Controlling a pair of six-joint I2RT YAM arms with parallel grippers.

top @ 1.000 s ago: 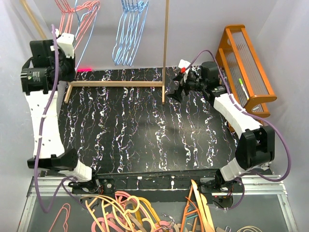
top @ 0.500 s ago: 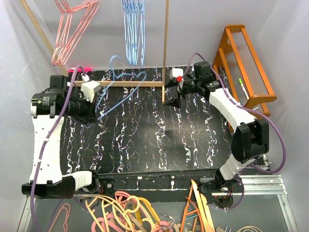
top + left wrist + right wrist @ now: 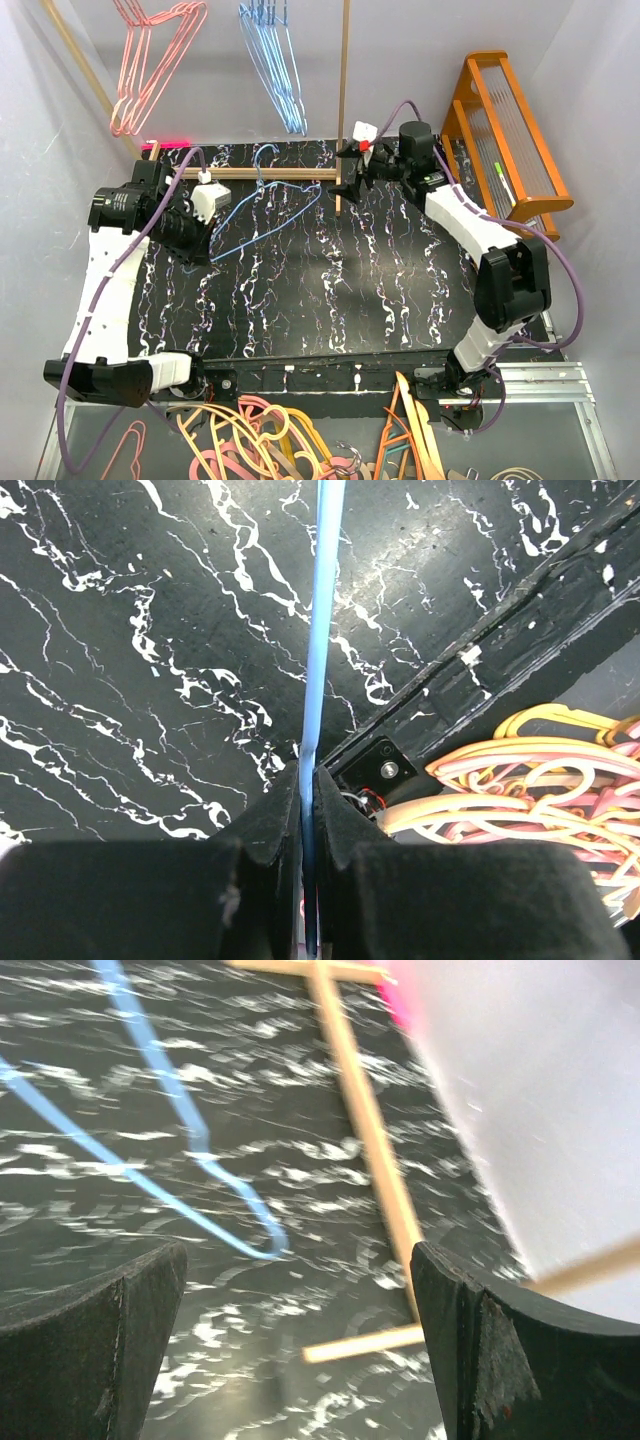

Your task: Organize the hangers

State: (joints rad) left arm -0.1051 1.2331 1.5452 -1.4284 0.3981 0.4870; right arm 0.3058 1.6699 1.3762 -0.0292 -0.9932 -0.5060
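the black, white-veined table (image 3: 330, 290) fills the middle of the top view, and a light wooden hanging stand (image 3: 343, 100) rises from its far edge. the pink-red wire hangers (image 3: 150, 60) hang at the upper left of the frame. just right of them, at top centre, hang the light blue wire hangers (image 3: 275, 70). one more light blue wire hanger (image 3: 268, 205) is off the stand, held low over the table at left centre. its hook points up-frame, close to the stand's base bar (image 3: 240, 173).

the left gripper (image 3: 205, 200) is pinched tight on this hanger's thin wire. in the left wrist view the wire runs straight out from between the closed pads (image 3: 340, 815). the right gripper (image 3: 352, 170) has its jaws spread wide and holds nothing. it hovers beside the stand's upright at top centre.

the likely trouble lies in the grip, which is on one thin strand near a corner. the hanger could pivot or slide in the pads as it swings, leaving the hook turned the wrong way. the hook or the long lower wire may also snag the base bar or the upright. the right arm sits close enough to that upright to get in the way. a miss would drop the hanger on the table or land it among the pink-red group.
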